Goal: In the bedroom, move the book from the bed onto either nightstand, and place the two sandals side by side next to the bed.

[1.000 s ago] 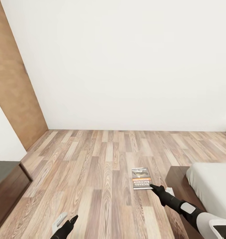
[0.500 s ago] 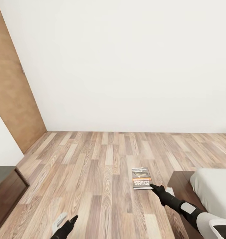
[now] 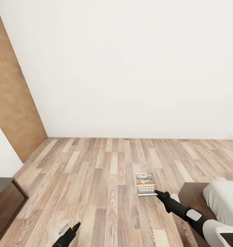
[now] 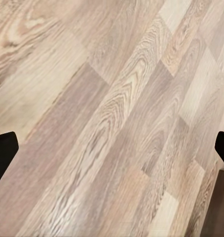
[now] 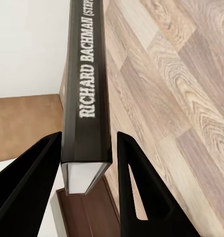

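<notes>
The book (image 3: 146, 184) carries the only legible lettering. In the head view its cover reads "RICHARD BACHMAN" next to an orange band, printed upside down from that vantage; smaller lines on the cover are too fine to read. In the right wrist view the dark spine (image 5: 87, 84) reads "RICHARD BACHMAN" in white capitals, followed by a cut-off "(STEP".

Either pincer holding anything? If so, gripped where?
Right pincer holds the book at one end of its spine edge, one finger per cover. Left pincer is open over the floor, holding nothing.
</notes>
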Available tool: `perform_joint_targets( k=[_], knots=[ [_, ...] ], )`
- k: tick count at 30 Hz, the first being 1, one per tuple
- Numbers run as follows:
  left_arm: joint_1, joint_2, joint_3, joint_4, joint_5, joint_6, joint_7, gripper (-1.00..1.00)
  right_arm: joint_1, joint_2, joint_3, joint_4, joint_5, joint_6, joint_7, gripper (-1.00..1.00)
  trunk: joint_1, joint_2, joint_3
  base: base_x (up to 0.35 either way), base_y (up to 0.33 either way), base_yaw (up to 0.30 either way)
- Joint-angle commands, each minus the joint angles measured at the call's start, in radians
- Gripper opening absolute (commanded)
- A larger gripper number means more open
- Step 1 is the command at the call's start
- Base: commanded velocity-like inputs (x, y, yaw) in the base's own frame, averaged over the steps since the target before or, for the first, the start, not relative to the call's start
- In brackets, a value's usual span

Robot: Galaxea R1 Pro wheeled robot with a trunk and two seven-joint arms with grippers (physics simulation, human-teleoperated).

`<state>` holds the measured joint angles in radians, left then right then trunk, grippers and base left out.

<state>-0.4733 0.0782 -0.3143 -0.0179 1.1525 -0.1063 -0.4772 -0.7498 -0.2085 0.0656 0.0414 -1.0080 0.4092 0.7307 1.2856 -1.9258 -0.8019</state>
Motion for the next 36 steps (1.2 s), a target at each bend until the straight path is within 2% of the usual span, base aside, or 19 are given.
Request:
perform_joint_targets(
  k=[1, 17, 36],
  knots=[
    [-0.001, 0.0, -0.008, 0.001, 0.006, -0.004, -0.002, 1.0, -0.002, 0.0, 0.002, 0.003, -0.013, 0.008, 0.006, -1.0, 0.0, 0.0, -0.001, 0.166, 0.088, 0.0],
    [-0.001, 0.0, -0.008, 0.001, 0.006, -0.004, -0.002, 1.0, -0.002, 0.0, 0.002, 0.003, -0.013, 0.008, 0.005, -1.0, 0.0, 0.0, -0.001, 0.17, 0.1, -0.026],
    [-0.001, 0.0, -0.009, 0.001, 0.006, -0.004, -0.003, 1.0, -0.002, 0.0, 0.002, 0.003, -0.012, 0.008, 0.003, -1.0, 0.0, 0.0, -0.001, 0.172, 0.106, -0.228]
  ],
)
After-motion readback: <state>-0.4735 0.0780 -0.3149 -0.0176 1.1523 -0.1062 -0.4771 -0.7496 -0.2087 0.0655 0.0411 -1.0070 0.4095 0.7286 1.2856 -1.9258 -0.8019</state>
